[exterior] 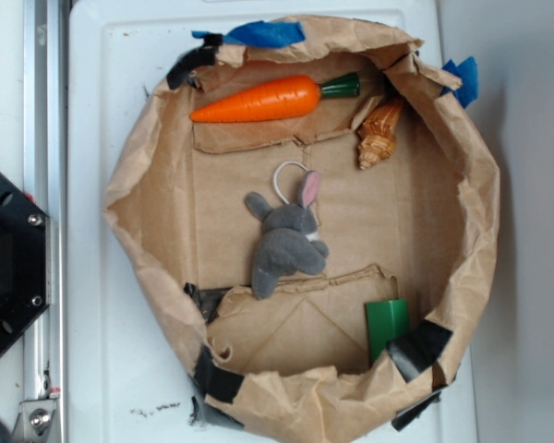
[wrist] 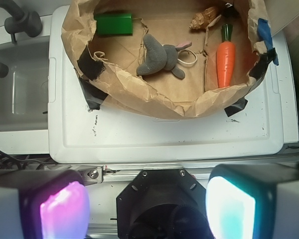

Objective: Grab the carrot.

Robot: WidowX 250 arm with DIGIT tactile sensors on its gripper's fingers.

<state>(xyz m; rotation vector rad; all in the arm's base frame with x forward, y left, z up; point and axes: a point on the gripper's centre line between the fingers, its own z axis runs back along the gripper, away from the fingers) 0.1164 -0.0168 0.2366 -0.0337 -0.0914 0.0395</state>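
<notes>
Lying flat along one paper wall of the bag [exterior: 485,185], near a seashell [exterior: 380,132], the carrot [exterior: 258,100] leaves its free side reachable. The jaws stand wide apart in the wrist view, well back from the bag, empty, ready to approach.

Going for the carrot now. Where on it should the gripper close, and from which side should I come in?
Grip the carrot across its thick orange body, nearer the green stem cap than the tip. Probably come straight down from above: it lies flat on the bag floor, close to the brown paper wall, so a sideways approach looks blocked. Set the open gripper crosswise to its long axis, clear of the seashell.
</notes>
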